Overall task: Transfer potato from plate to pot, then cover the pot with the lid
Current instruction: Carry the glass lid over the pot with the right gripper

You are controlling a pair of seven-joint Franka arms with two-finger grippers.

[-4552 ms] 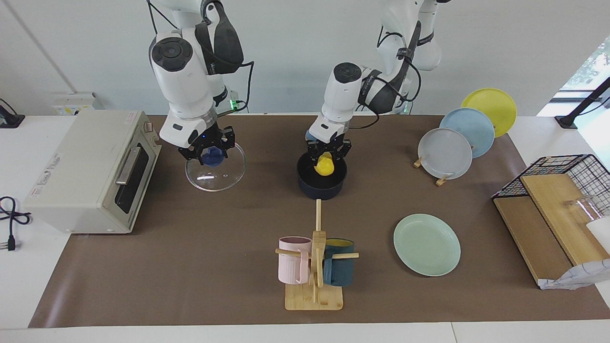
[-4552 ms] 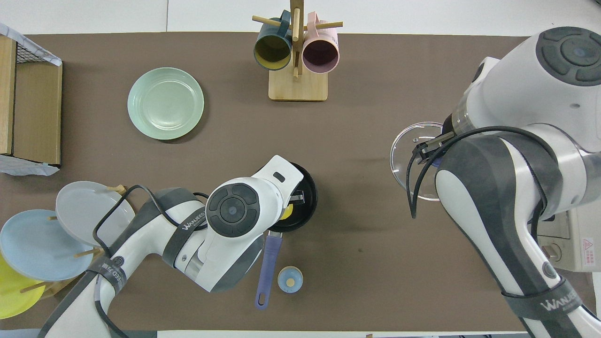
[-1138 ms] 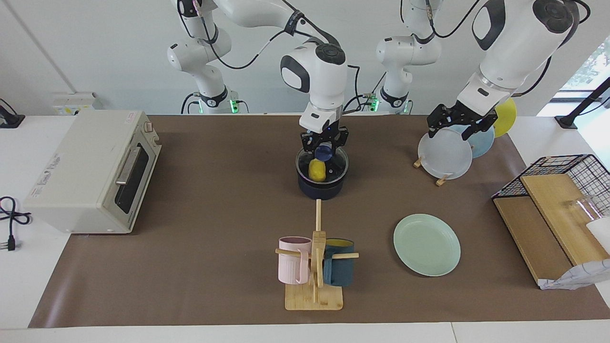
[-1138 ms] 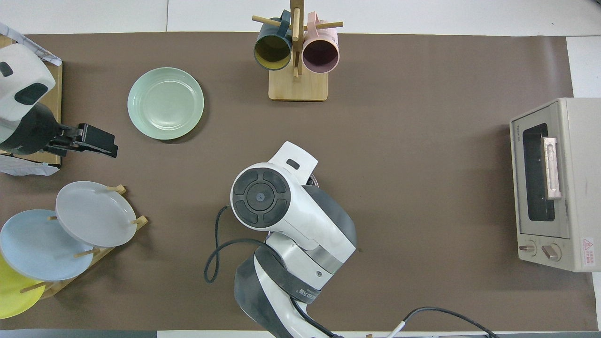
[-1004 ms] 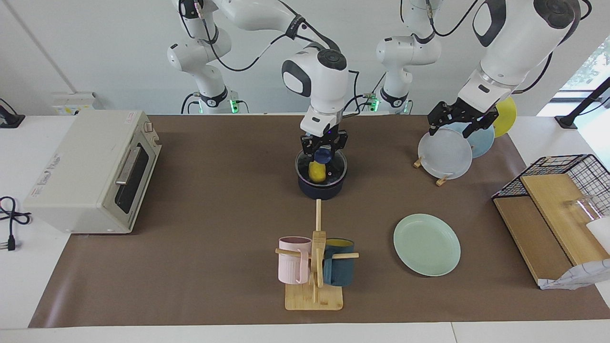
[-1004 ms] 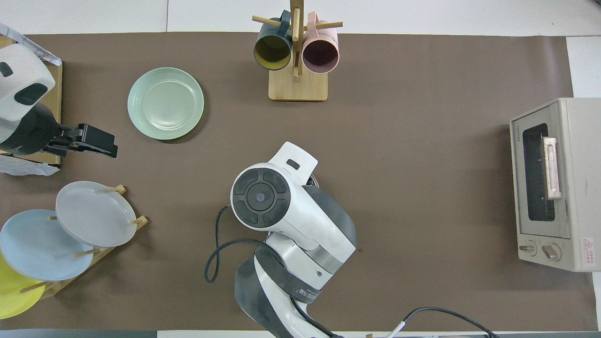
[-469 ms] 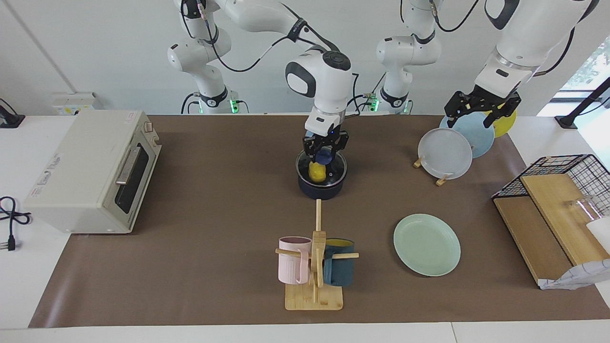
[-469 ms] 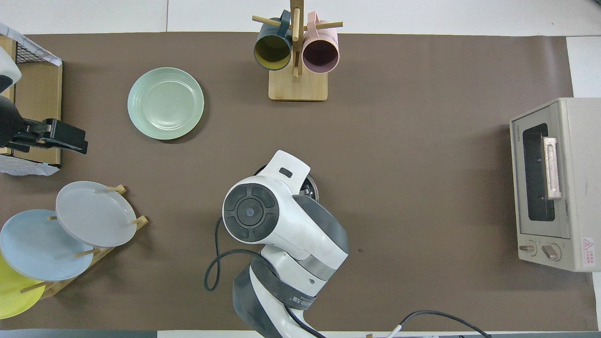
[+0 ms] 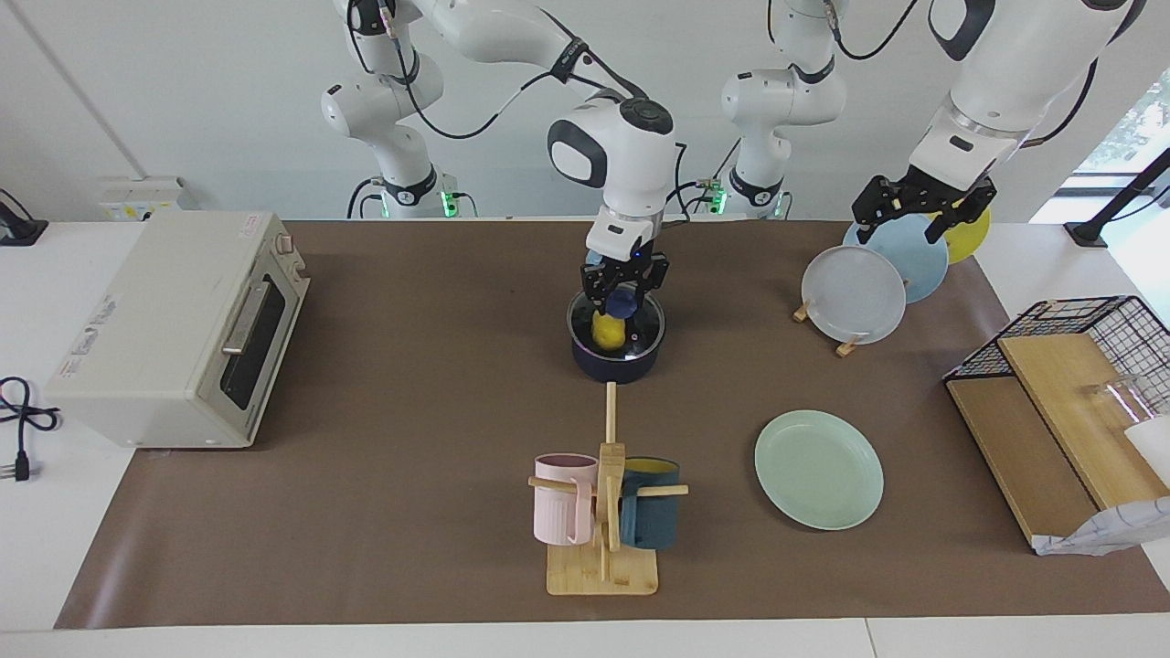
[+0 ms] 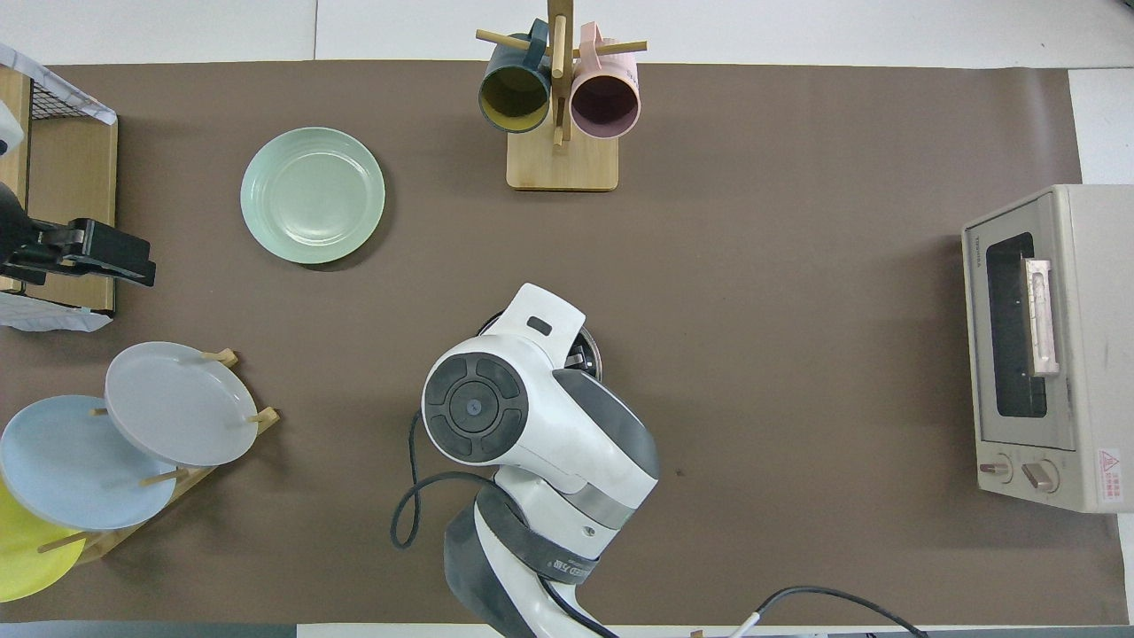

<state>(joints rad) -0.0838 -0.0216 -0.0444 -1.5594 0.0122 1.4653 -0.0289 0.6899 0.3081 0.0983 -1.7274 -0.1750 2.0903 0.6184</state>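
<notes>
Glass lid (image 9: 618, 320): sits on the pot at frame centre in the facing view; a hard, brittle, smooth disc by the look of it, best taken by its blue knob (image 9: 622, 299), not the slick metal rim.
Right tool (image 9: 624, 291): closed on the knob, straight above the pot; in the overhead view the arm's wrist hides the grip, so only a sliver of the lid's rim shows.
Pot (image 9: 617, 358): dark navy, probably stiff and steady on the tabletop (image 9: 411, 411); its long handle is hidden in both views.
Potato (image 9: 608, 330): yellow and glossy, inside the pot, seen through the glass; likely light and slippery, no need to touch it again.
Plate (image 9: 819, 469): mint-green, bare, lower right of the facing view, well apart from the pot.
Left tool (image 9: 919, 210): open and holding nothing, up over the rack of plates (image 9: 855, 294) at upper right of the facing view; this arm waits.
Open room: bare brown mat all round the pot; straight up looks the safest way out for the right tool.
Edges to mind: the mug stand (image 9: 603, 512) just below the pot in the facing view, its top peg pointing toward the pot; the toaster oven (image 9: 174, 329) at frame left is well clear.
</notes>
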